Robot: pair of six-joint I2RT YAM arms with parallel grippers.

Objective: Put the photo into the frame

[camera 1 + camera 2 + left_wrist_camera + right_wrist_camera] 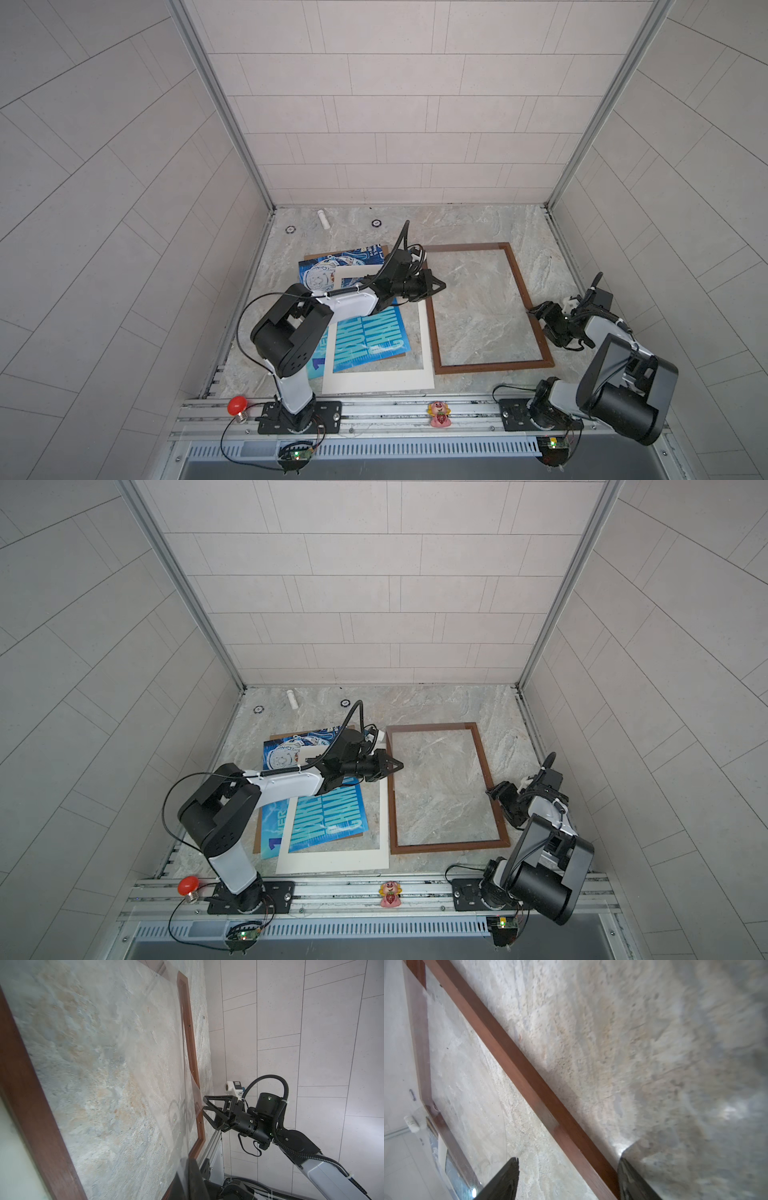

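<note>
1. Left of the counter [478, 224] there is a stack. The backing board [256, 837] is at the bottom, the photo [365, 336] lies on it blue side up, and the cream mat [374, 380] lies skewed across it. The lettering shows through the mat's window. The photo is left of the frame, not in it.
2. The left gripper [438, 286] sits over the frame's left rail with its fingers pressed fully together. It may be pinching the edge of the clear sheet [145, 1064], but the left wrist view doesn't show the fingertips well enough to confirm.
3. The frame [494, 366] lies flat, right of the stack, with the mat's right strip just beside its left rail. Only the clear sheet is inside it, and the counter shows through. The sheet's right edge looks bowed up off the rail.
4. The right gripper [204, 1103] is at the frame's right rail with its fingers wide apart. They straddle the sheet's edge and the rail and grip nothing.
5. My read of the step: both arms are dealing with the glazing, either seating it or lifting it. The photo is not yet touched.
6. Next move, as I judge it:
   - Settle the sheet flat inside the rails.
   - Free the left arm and get the mat off the photo.
   - Slide the photo right, square to the opening.
   - Risk: the thin sheet may flex or skate when the fingers close.
</note>
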